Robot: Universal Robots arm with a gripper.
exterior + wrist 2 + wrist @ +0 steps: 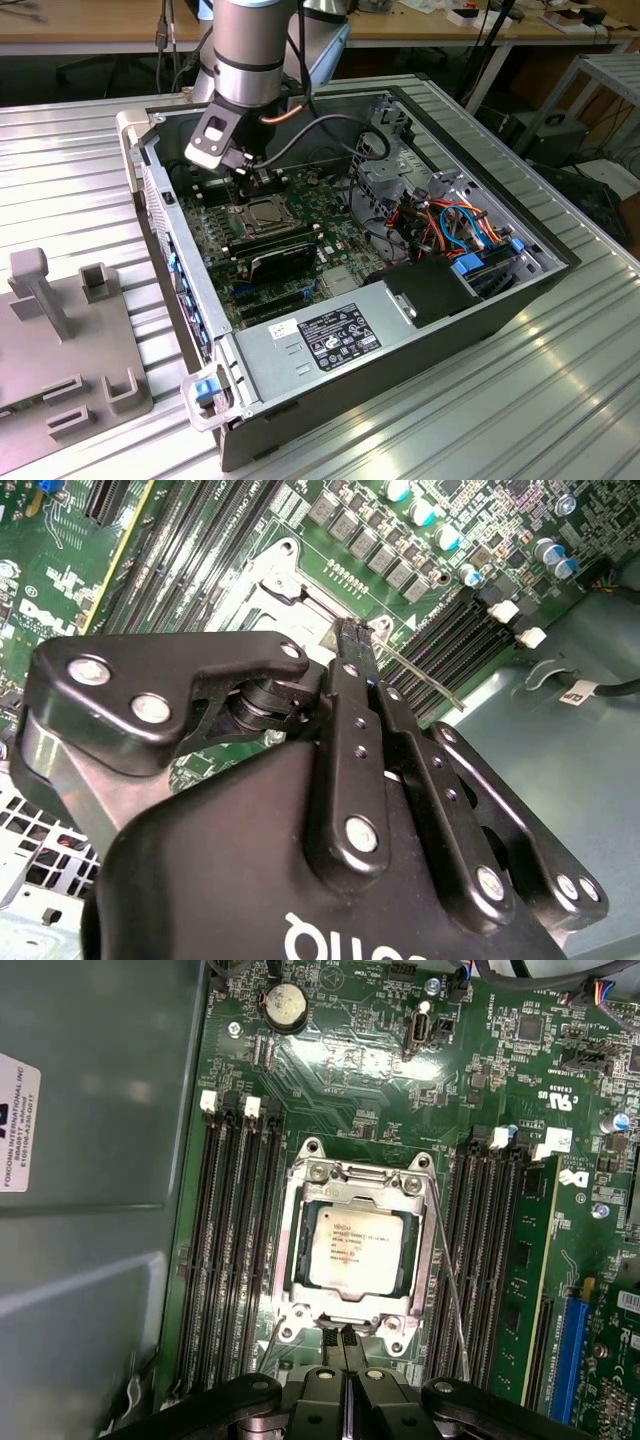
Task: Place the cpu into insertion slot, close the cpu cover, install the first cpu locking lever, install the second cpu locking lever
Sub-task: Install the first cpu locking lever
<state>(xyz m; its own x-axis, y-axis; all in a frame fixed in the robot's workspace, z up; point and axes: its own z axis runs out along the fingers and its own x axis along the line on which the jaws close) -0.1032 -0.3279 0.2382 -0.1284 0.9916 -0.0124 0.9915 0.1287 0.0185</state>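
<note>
1. The gripper [345, 1338] is down inside the open computer case [420, 330]; its fingers are pressed together, tips right at the edge of the cpu cover [298, 1250].
2. The cpu [355, 1248] sits silver face up in the insertion slot [312, 1172]; the cover lies flat around it.
3. A thin locking lever [452, 1300] runs just beside the socket.
</note>
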